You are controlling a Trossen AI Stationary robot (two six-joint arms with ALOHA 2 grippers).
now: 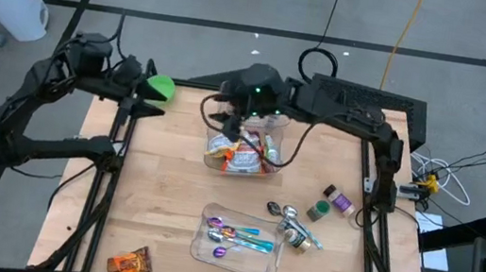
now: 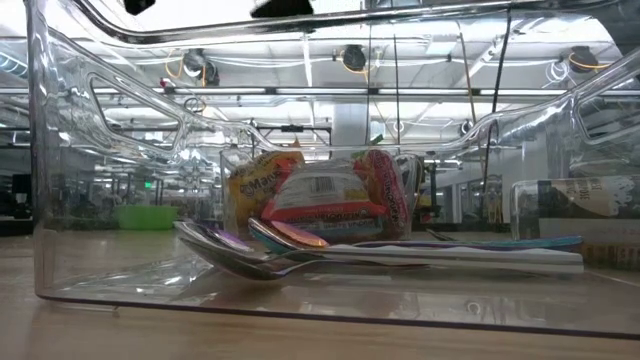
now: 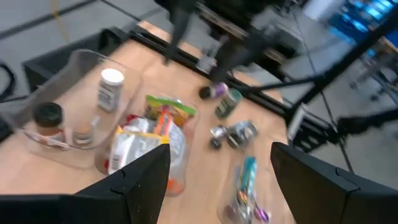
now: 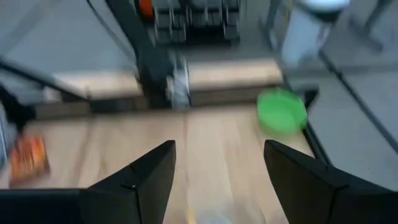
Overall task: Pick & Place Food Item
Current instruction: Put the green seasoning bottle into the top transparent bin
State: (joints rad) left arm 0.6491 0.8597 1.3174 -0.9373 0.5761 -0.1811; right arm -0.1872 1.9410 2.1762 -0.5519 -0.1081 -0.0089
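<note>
Even, bright overhead light — ceiling fixtures show in the low view, mirrored as glare streaks on the clear plastic bin wall. Shadows on the pale wooden table are soft. Both wrist views are smeared by blur — the green round bowl beyond the right gripper's fingers is hazy.

The high view looks down at a slant on the whole table. The low view sits at table height, very near the clear tray, facing the room. Each wrist view looks down past its own fingers. The snack bin appears in high, low and left wrist views.
</note>
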